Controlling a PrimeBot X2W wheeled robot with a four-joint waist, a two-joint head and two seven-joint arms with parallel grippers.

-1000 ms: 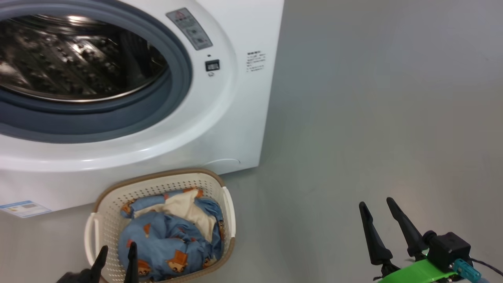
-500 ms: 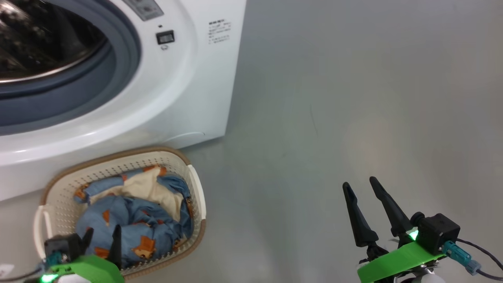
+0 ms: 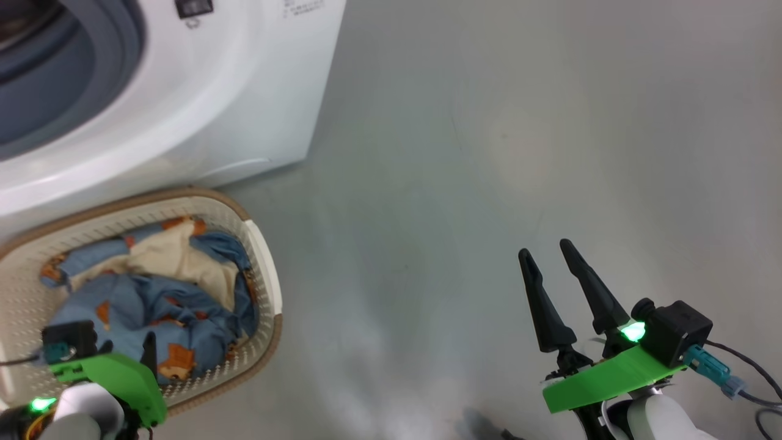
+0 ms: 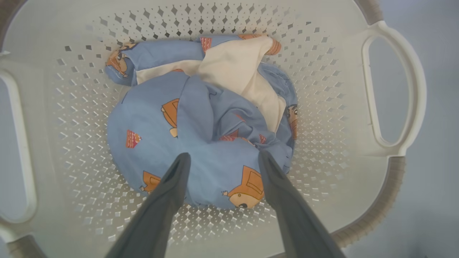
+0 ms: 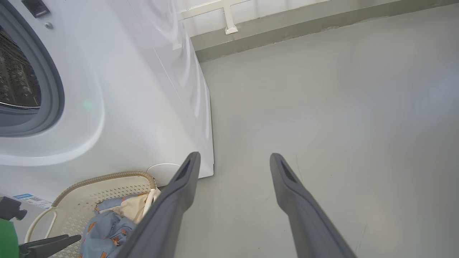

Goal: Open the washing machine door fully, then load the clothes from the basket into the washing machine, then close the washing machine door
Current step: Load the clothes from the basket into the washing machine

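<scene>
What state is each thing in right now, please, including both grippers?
Washer: mouth uncovered, drum showing.
Basket: upright on the floor, loaded.
Clothes: bunched in the basket, not gripped.
Left gripper: open, poised over the clothes; contact unclear.
Right gripper: open, empty, over bare floor.

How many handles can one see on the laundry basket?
2. In the left wrist view, one white handle is on the right side of the basket and the other handle on its left side; none seems hidden.
</scene>
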